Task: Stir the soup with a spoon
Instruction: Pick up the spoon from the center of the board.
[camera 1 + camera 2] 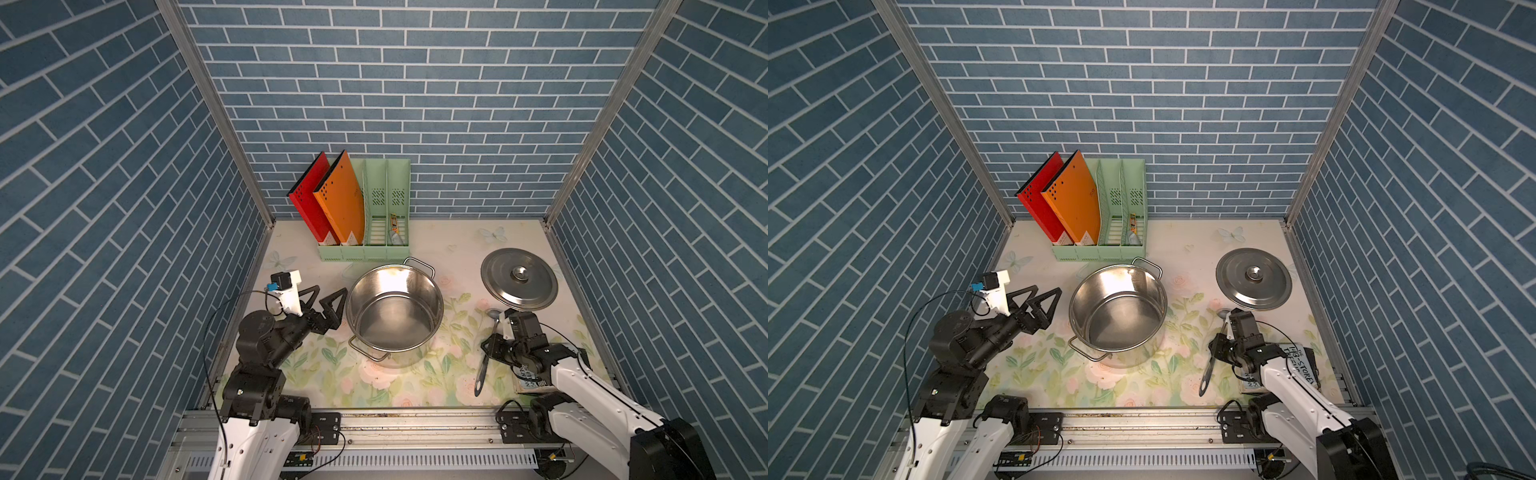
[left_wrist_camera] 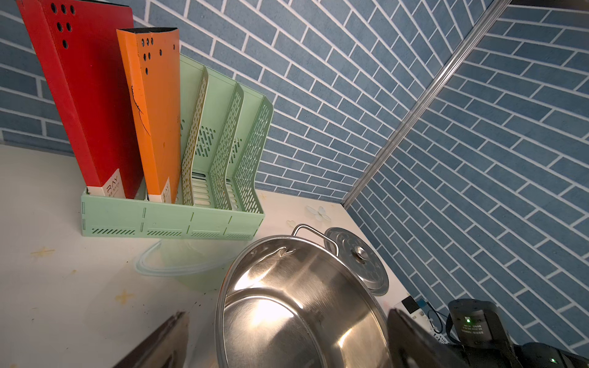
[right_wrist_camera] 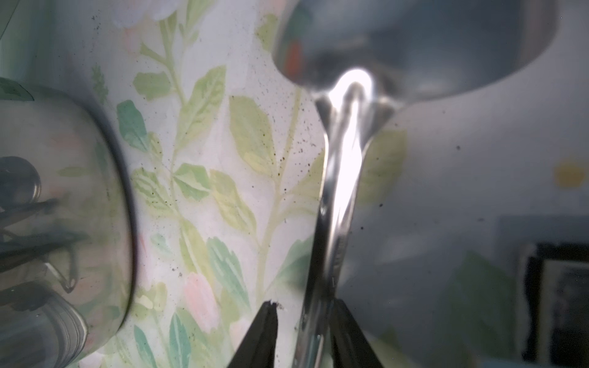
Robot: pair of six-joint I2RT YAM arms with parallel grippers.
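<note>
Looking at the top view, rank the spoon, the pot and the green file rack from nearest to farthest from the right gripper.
1. Spoon: its handle lies between the right gripper jaws.
2. Pot: to the gripper's left, mid-table.
3. File rack: against the back wall, behind the pot.

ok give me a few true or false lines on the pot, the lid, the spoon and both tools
The round steel lid covers the shiny steel pot. False: it lies on the floral table, apart from the pot.
The long grey metal spoon lies on the table beside the pot. True.
The right tool straddles the spoon's handle. True.
The left tool grips the pot's handle. False: it is open beside the pot, holding nothing.
The red folder stands in the pale green file rack. True.
</note>
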